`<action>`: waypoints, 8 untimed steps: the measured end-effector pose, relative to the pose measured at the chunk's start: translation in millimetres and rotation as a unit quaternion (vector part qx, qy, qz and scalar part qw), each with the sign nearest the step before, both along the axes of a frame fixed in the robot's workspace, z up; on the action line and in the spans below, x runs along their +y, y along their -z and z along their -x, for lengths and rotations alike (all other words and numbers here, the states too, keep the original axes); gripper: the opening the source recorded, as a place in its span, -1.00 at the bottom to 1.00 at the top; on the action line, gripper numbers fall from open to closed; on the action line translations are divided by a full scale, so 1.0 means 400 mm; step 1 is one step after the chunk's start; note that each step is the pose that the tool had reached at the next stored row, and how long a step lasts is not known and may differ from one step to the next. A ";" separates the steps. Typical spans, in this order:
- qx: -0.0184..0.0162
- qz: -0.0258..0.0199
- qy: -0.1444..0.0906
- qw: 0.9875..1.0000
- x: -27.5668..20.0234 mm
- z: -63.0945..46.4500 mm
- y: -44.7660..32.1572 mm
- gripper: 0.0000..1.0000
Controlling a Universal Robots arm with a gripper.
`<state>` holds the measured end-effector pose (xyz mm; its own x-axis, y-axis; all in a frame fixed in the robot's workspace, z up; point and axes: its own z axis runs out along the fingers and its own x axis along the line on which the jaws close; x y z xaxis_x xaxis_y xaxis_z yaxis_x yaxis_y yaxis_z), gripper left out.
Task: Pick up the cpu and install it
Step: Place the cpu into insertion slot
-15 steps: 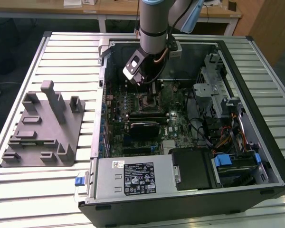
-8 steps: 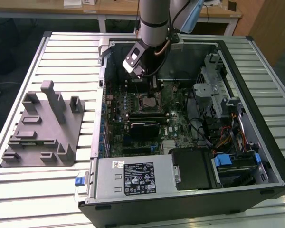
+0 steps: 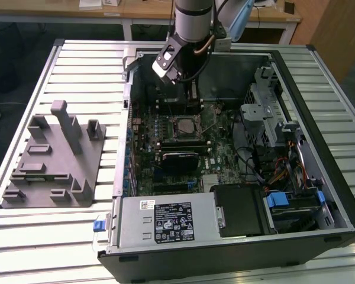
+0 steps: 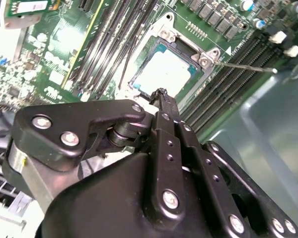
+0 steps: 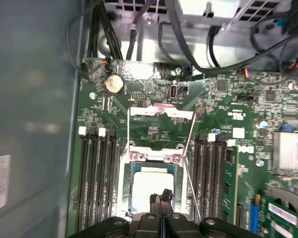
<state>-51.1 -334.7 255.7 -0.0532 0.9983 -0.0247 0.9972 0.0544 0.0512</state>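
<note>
The gripper (image 5: 161, 197) has its two black metal fingers (image 5: 154, 199) pressed together with no gap and nothing pinched between them. In both wrist views the joined tips hang over the near edge of the cpu (image 5: 148, 184), a small flat square chip with a pale silvery top. It lies flat inside the dark, metal-framed square socket (image 5: 151, 157) on the green motherboard (image 5: 154, 131). Whether the tips actually touch the chip cannot be told. The first wrist view looks past the tips along the board. It shows the socket's silver load plate (image 5: 161, 111) swung open beyond the chip and the thin wire lever (image 5: 188, 158) raised beside it. It also shows rows of black memory slots (image 5: 97, 173) on either side and a round silver coin battery (image 5: 113, 84) further off. The second wrist view looks down the black linkage of the gripper (image 4: 161, 94) and shows the closed fingers (image 4: 166, 116) end-on above the pale chip (image 4: 164, 73), with the lever (image 4: 246, 66) sticking out to one side. The exterior view shows the grey cylindrical arm (image 3: 193, 18) reaching down into the open black computer case (image 3: 225, 260), above the socket (image 3: 183, 125). The case lies on a slatted metal table (image 3: 77, 65), and a grey plastic block fixture (image 3: 53, 160) sits well apart towards the exterior view's left.
</note>
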 end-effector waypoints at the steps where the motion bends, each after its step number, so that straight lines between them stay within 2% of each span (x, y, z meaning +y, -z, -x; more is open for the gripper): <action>1: -0.001 0.000 0.000 1.000 0.000 0.000 -0.007 -0.79; 5: -0.002 0.000 0.000 1.000 0.000 0.000 -0.030 -0.79; 8: -0.002 0.000 0.000 1.000 0.000 0.000 -0.032 -0.79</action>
